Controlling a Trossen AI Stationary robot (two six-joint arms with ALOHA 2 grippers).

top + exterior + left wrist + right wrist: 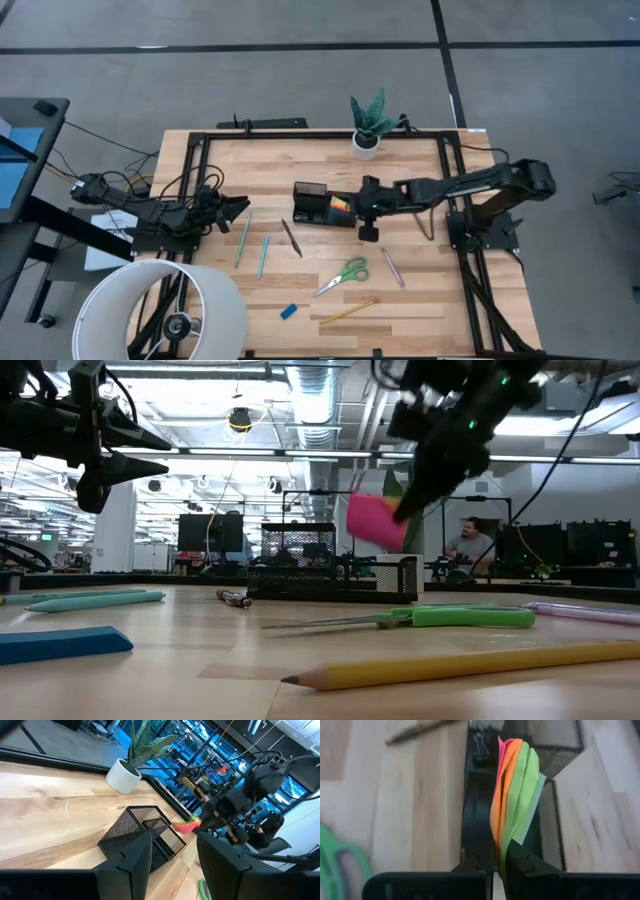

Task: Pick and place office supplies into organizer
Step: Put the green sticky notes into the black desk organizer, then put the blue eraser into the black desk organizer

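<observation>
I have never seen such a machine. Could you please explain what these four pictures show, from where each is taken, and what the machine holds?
It is a robot with two dark arms at a wooden table; each ends in a two-finger pincer. One picture looks straight down, one looks level across the tabletop, and two come from cameras on the wrists.

The right pincer is shut on a sticky-note pad of pink, orange and green sheets, above the black mesh organizer. The left pincer is open, holds nothing, and waits off to the organizer's left.

On the table lie green-handled scissors, two teal pens, a brown pen, a pink pen, a yellow pencil and a blue eraser. A potted plant stands at the far edge.
</observation>
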